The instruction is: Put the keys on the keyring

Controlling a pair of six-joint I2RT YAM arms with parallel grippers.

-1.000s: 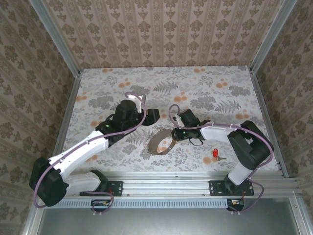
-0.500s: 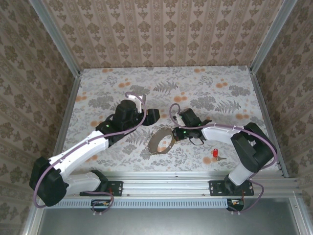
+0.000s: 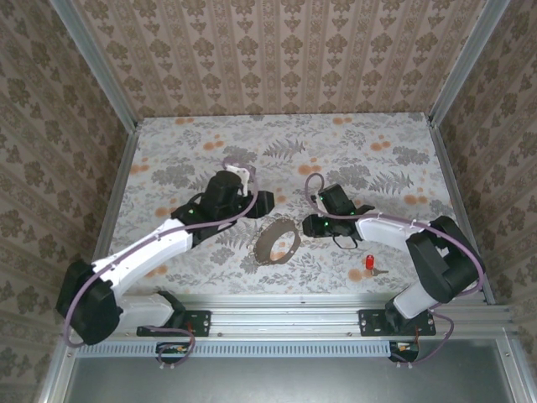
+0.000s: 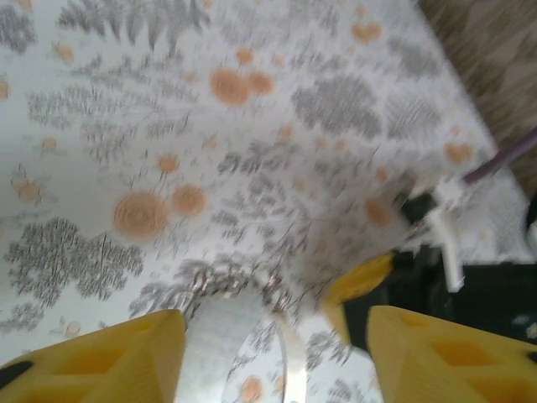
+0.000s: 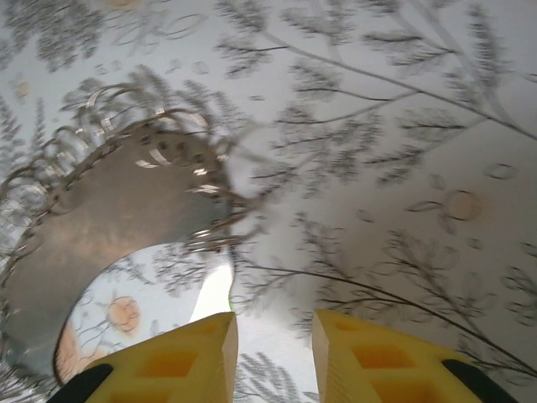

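Key: the red-headed key (image 3: 368, 262) lies flat on the worktop (image 3: 377, 168), well apart from the right gripper (image 5: 273, 323), back toward that arm's base, and nothing touches it.
Keyring: the brown keyring (image 3: 277, 239) lies flat just ahead of the right gripper's tips and to their left, with its silvery chain (image 5: 75, 172) draped along the band.
Right gripper: fingers slightly parted, pinching nothing.
Left gripper (image 4: 270, 323): fingers spread wide over the band, holding nothing.
Risk: neither gripper has the loop secured, so a nudge from either fingertip could slide it.
Risk, next: the key is tiny and flat on the worktop — a shallow pinch may skid it away.
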